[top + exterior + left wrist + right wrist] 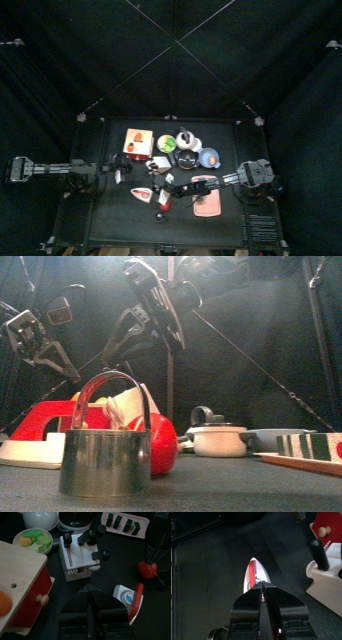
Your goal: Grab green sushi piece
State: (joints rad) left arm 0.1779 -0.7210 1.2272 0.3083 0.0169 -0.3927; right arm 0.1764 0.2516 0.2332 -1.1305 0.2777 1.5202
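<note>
The green sushi pieces are dark green and white blocks in a row on a pale tray; they also show at the right of the front view and in the top view. My left gripper is shut and empty, hovering short of a white knife block, far from the sushi. My right gripper is shut, its tips just over a red-and-white pointed piece lying on the table. In the top view the right arm reaches across past the tray.
A white bowl of green pieces, a wooden box with a red front, a white pot and a blue bowl stand around the knife block. A metal cup and a red round thing stand near the front edge.
</note>
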